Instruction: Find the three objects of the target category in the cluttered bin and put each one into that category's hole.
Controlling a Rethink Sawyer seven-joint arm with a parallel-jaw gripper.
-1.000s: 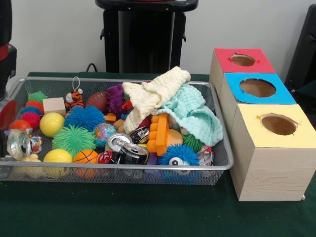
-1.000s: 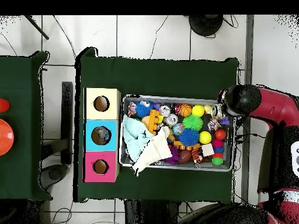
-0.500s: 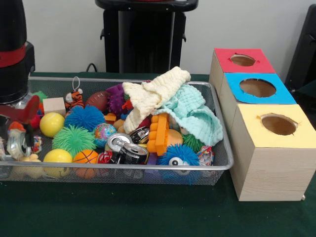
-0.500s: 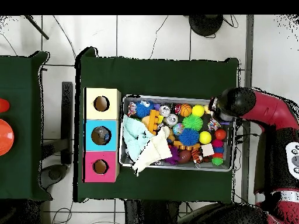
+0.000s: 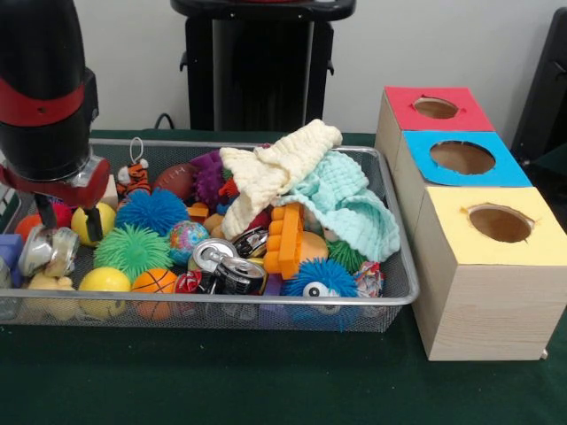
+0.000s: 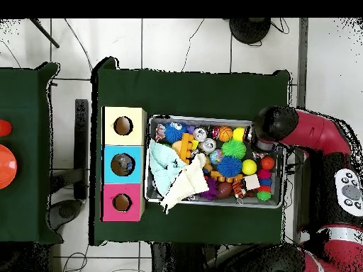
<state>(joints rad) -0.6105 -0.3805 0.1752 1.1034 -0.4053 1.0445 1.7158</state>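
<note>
My gripper (image 5: 66,232) hangs from the black and red arm (image 5: 44,88) over the left end of the wire bin (image 5: 221,305). Its two dark fingers (image 5: 92,221) stand apart, open, on either side of a silver can (image 5: 49,251) that lies among the toys. Two more crushed cans (image 5: 229,267) lie near the bin's front middle. Three wooden boxes with holes stand to the right: red (image 5: 436,108), blue (image 5: 462,158) and yellow (image 5: 499,223). In the overhead view the arm (image 6: 275,124) covers the gripper and the can at the bin's right end.
The bin also holds yellow balls (image 5: 104,282), spiky balls (image 5: 152,211), a small basketball (image 5: 154,283), an orange brick toy (image 5: 284,239) and a wood block. A cream cloth (image 5: 275,168) and a mint cloth (image 5: 350,204) are heaped at its right.
The arm has swung in from the bin's left edge over the silver can; its fingers now stand around the can. The can has shifted a little; the other toys and the boxes have not moved.
</note>
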